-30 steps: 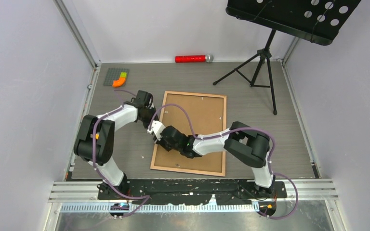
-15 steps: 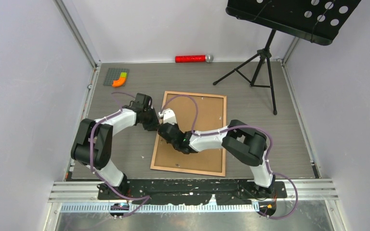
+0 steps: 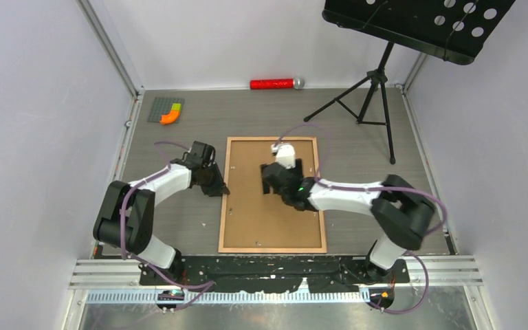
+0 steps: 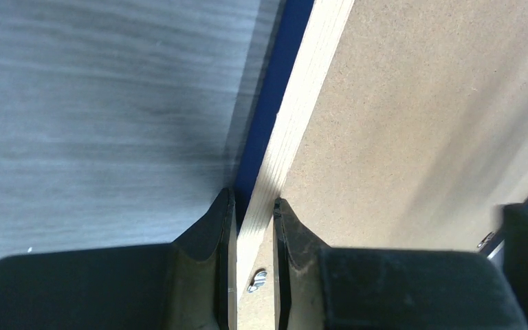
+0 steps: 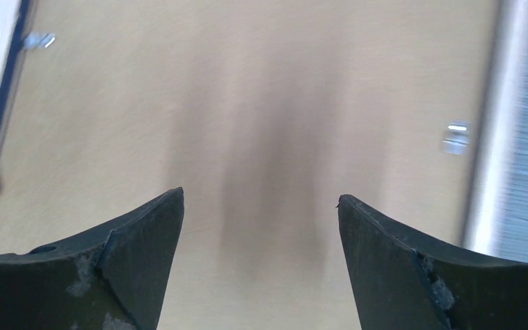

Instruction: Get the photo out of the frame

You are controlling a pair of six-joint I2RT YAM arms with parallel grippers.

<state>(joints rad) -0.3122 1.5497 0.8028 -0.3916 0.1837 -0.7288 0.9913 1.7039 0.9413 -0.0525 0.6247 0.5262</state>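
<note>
The large, thin-railed dark blue picture frame (image 3: pixel 272 249) lies face down on the grey wood-grain table (image 3: pixel 364 192), plain brown backing board (image 3: pixel 275 223) upward; the photo is hidden. The left gripper (image 4: pixel 254 201) pinches the frame's left rail, fingers narrow. The right gripper (image 5: pixel 260 199) hangs over the board's far half, jaws wide, holding nothing

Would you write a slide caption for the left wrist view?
Left fingers clamp the rail of the face-down frame beside its brown backing board.
</note>
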